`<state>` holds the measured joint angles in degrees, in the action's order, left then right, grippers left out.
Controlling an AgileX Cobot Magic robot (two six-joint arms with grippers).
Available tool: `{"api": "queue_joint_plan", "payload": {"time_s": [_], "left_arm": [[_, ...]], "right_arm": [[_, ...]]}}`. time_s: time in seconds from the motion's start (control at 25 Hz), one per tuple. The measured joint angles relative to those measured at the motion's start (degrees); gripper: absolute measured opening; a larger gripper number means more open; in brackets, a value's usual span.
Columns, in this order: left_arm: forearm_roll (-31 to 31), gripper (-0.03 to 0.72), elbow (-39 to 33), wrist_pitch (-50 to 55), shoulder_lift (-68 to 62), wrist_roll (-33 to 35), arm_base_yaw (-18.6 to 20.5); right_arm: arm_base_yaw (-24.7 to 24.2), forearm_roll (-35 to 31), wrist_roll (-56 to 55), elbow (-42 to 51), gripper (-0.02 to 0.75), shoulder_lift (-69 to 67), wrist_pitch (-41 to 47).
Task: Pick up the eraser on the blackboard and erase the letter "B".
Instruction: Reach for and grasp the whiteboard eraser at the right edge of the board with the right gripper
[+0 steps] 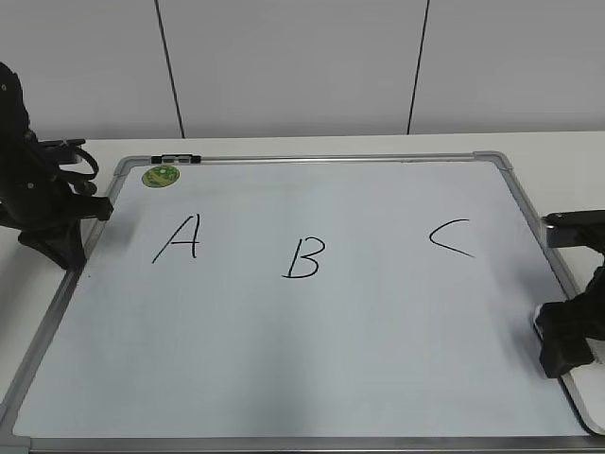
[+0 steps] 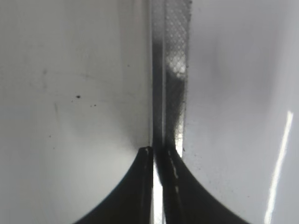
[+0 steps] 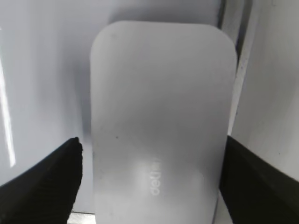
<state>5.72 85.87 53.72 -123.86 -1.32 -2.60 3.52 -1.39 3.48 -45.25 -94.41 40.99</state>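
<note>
The blackboard [image 1: 284, 369] is a white dry-erase board with a silver frame, lying flat on the table. The black letter "B" [image 1: 304, 257] is at its middle. The white eraser [image 3: 161, 126] lies at the board's right edge, next to the frame. My right gripper [image 3: 152, 161] is open and straddles the eraser, one finger on each side, with a thin gap on the left. In the exterior view the right gripper [image 1: 565, 342] hides most of the eraser. My left gripper [image 2: 156, 151] is shut and empty over the board's left frame [image 2: 170, 70]; it also shows in the exterior view [image 1: 68, 241].
A black "A" [image 1: 178, 238] is left of the "B" and a black "C" [image 1: 452, 236] is right of it. A round green sticker [image 1: 162, 176] and a small black clip [image 1: 176, 158] are at the board's top left. A white wall stands behind the table.
</note>
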Motion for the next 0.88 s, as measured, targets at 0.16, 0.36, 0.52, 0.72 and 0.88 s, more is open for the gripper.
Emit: {"api": "queue_joint_plan", "payload": {"time_s": [0.16,0.36,0.52,0.72,0.88], "left_arm": [[-0.1,0.021,0.0,0.0,0.0,0.0,-0.1],[-0.2,0.021,0.0,0.0,0.0,0.0,-0.1],[-0.2,0.021,0.0,0.0,0.0,0.0,-0.1],[-0.2,0.021,0.0,0.0,0.0,0.0,-0.1],[-0.2,0.021,0.0,0.0,0.0,0.0,-0.1]], "right_arm": [[0.3,1.4,-1.9,0.0,0.652,0.0,-0.4],[0.3,1.8,-2.4,0.0,0.61,0.0,-0.6],[0.3,1.9,-2.4,0.0,0.583,0.0,-0.7],[0.3,1.9,-2.4,0.0,0.541,0.0,-0.7],[0.3,1.9,-2.5,0.0,0.536,0.0,-0.7]]}}
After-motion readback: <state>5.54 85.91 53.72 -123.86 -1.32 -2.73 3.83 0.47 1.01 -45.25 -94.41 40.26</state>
